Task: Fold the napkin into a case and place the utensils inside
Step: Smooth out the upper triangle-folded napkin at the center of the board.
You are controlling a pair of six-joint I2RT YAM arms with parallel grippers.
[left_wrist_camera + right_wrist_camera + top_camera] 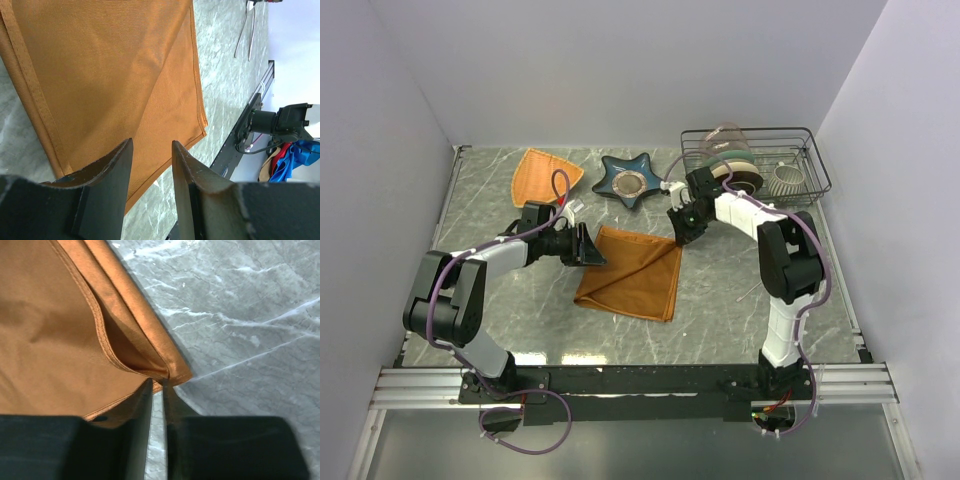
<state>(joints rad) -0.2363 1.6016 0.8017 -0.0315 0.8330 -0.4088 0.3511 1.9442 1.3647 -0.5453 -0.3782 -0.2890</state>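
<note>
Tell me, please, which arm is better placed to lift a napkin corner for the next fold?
Right, probably: the right tool appears to pinch the napkin's layered corner; the left tool hangs open over flat cloth.

Middle of the tabletop [720,320]: napkin [632,272], folded over on itself, lying flat. At its left edge, midway: left gripper [594,249], fingers [111,172] above the cloth's edge. At its far right corner: right gripper [678,238], fingers [135,410] meeting the corner tip. Right of the napkin, well apart from it: utensils [246,30], side by side. Near the far left corner: woven plate [544,174]. Right of that, by the far edge: star dish [630,181]. In the far right corner: wire rack [815,165], plates [728,136] and cup [786,178] inside.
</note>
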